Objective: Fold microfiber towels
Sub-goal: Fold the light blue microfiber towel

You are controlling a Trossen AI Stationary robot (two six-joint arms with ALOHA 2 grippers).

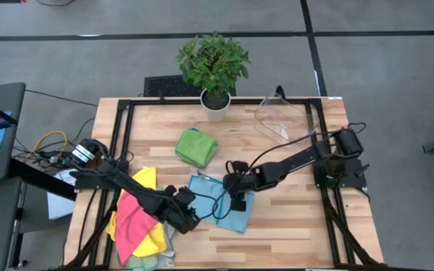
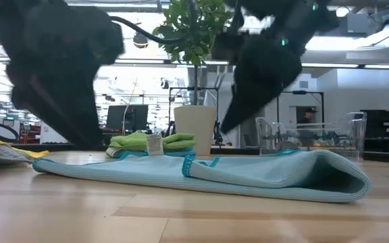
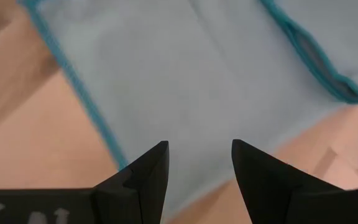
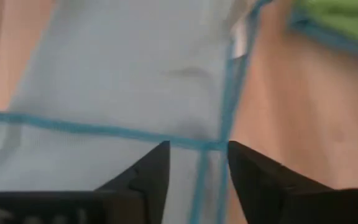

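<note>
High view: a pale teal towel (image 1: 221, 202) lies folded on the wooden counter (image 1: 292, 233), toward the front and near the middle. The left gripper (image 1: 189, 219) sits at the towel's left front edge, the right gripper (image 1: 237, 202) over its right part. A folded green towel (image 1: 196, 147) rests well behind it, in front of a potted plant (image 1: 213, 68). A heap of pink (image 1: 132, 218) and yellow (image 1: 148, 179) towels lies under the left arm at the counter's left front. A clear bin (image 1: 281, 117) stands at the back right.

Low view: the teal towel (image 2: 248, 174) lies flat with a rounded fold at its right end; both arms hang dark above it, neither touching it here. The green towel (image 2: 150, 143) and the plant's white pot (image 2: 194, 129) stand behind, the bin (image 2: 316, 138) to the right.

Left wrist view: the left fingers (image 3: 143, 180) stand apart above the teal towel (image 3: 179, 81) — nothing between them.

Right wrist view: the right fingers (image 4: 148, 177) also stand apart, empty, just over the towel's (image 4: 129, 68) darker hem; a bit of green towel (image 4: 340, 18) shows beyond.
</note>
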